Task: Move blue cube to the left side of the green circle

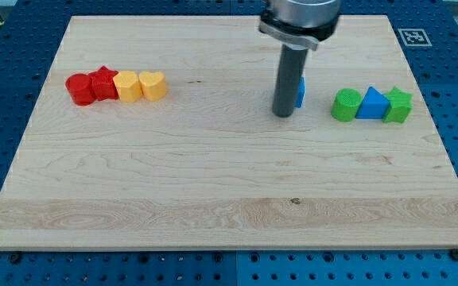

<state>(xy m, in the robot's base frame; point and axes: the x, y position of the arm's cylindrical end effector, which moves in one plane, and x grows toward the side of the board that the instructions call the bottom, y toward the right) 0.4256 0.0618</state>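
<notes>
The blue cube (300, 91) is mostly hidden behind my rod; only its right edge shows. My tip (282, 114) rests on the board right in front of the cube, touching or nearly touching its left side. The green circle (345, 105) lies to the view's right of the cube, with a gap of bare wood between them. A blue triangle (372, 104) touches the green circle's right side, and a green star (398, 106) touches the triangle.
At the view's upper left stands a row of touching blocks: red circle (79, 88), red star (102, 83), yellow hexagon (127, 86), yellow heart (153, 84). The wooden board (229, 199) lies on a blue perforated table.
</notes>
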